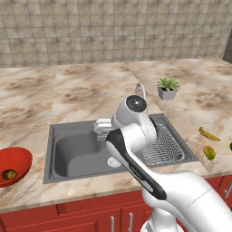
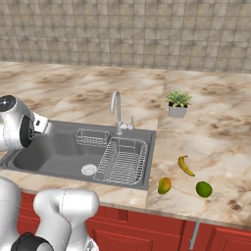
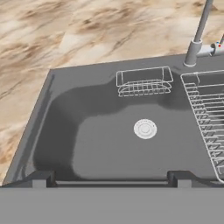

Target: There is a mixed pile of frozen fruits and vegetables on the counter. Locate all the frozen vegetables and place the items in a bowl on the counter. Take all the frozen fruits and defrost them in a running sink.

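the two-finger gripper [image 3: 110,178] hangs released and empty over the dark grey metal sink [image 3: 65,144], while the small curved yellow banana [image 2: 186,165] lies on the marble counter [image 2: 215,142] right of it, probably light, stiff, slick; grasp mid-body.

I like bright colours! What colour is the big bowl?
The bowl is glossy red, shown best in the left base view.
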